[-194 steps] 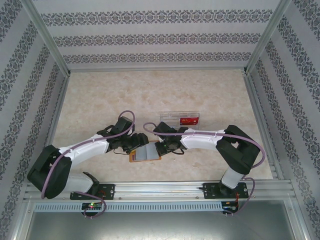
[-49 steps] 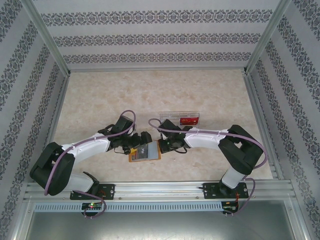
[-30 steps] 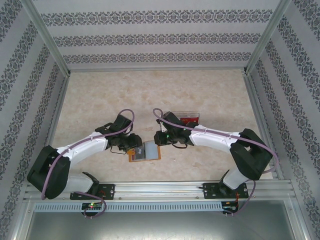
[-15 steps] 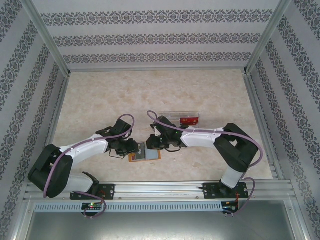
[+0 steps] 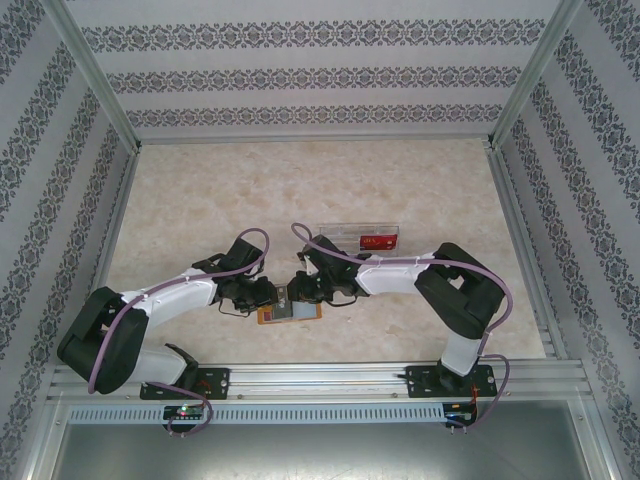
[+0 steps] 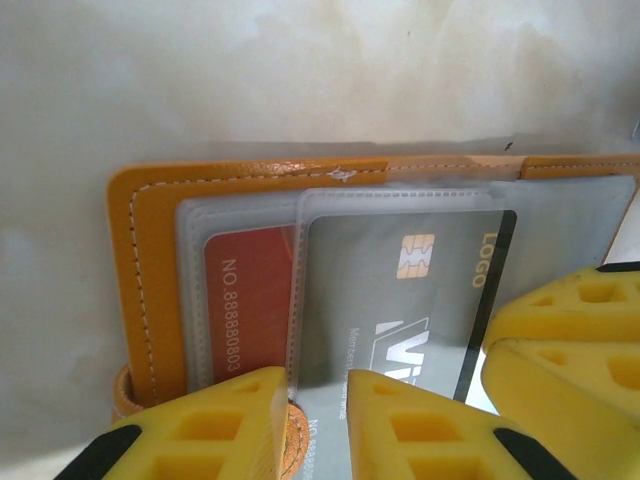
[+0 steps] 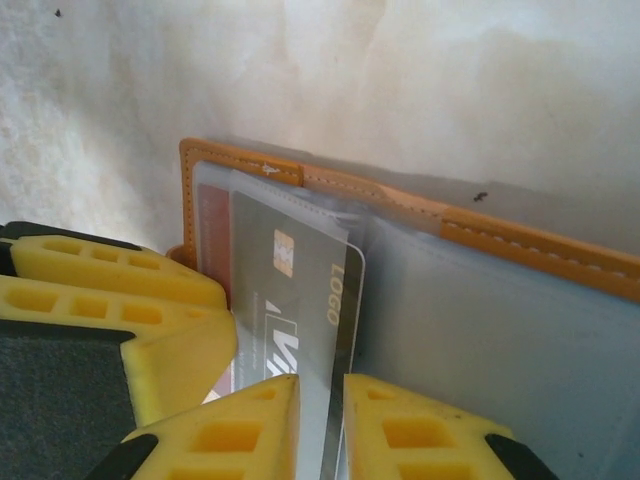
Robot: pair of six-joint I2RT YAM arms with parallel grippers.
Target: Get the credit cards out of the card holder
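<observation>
Starting at the left, the left pincer had hardly moved in the last second. It stayed at the left part of the holder, which lay open and flat on the table. Its jaws stood close together, with the edge of a clear pocket in the narrow gap. I could not tell if they really pinched it.

The big change was on the right. A second before, the right pincer had been at the holder's far right corner. Then it was farther left, close beside the left pincer. Its jaws were a little apart, and the dark edge of the grey card ran into the gap. Again I could not tell if they squeezed it.

I think this meant the job was not done. The grey card was still in its pocket in the middle of the holder. The right pincer looked ready to pull it out while the left one kept the holder down.

Counting, there were two pincers and one holder. Inside the holder I saw two cards: one red card at its left, and one grey card next to it, its pocket lapping over the red one's. Past the holder's far right corner sat one tray, and in it a second red card.
</observation>
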